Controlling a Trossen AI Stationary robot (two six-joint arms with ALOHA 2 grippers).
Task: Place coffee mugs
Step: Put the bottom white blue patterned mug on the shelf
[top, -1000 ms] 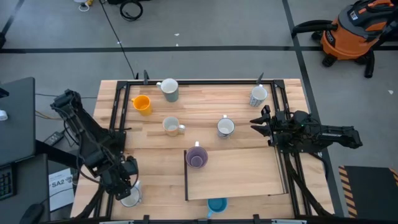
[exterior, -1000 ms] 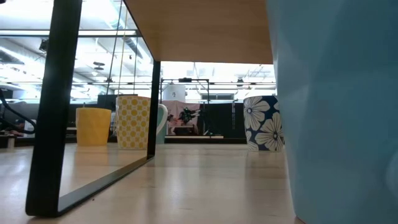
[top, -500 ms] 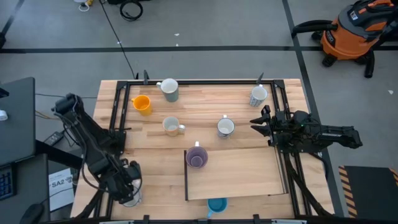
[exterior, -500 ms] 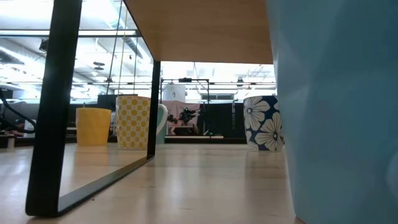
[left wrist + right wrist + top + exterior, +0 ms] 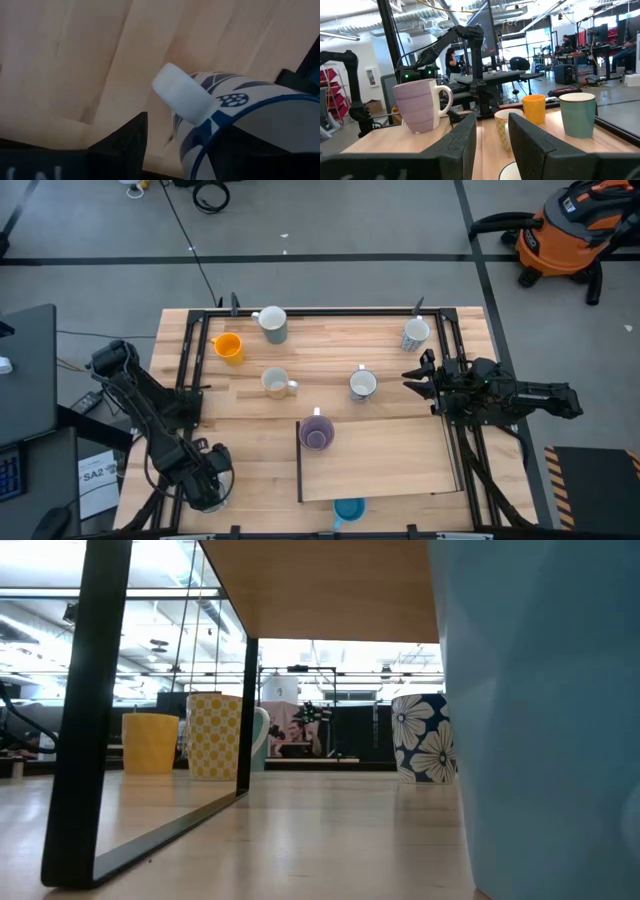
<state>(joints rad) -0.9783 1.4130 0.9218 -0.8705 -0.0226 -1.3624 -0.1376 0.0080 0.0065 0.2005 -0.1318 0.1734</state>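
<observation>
Smooth pale wood table point(image 5: 330, 350), glossy ceramic mugs point(image 5: 363, 384).

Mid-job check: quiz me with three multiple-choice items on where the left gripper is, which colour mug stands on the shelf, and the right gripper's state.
1. The left gripper is
A. at the table's near-left corner
B. over the shelf
C. at the orange mug

2. The mug on the raised shelf is
A. orange
B. purple
C. white

3. The right gripper is
A. shut on a mug
B. open, empty
C. out of view

Answers:
1 A: the left gripper is down there beside a blue-patterned mug.
2 B: the purple mug stands on the shelf corner.
3 B: the right gripper has its fingers apart, with nothing between them.
</observation>
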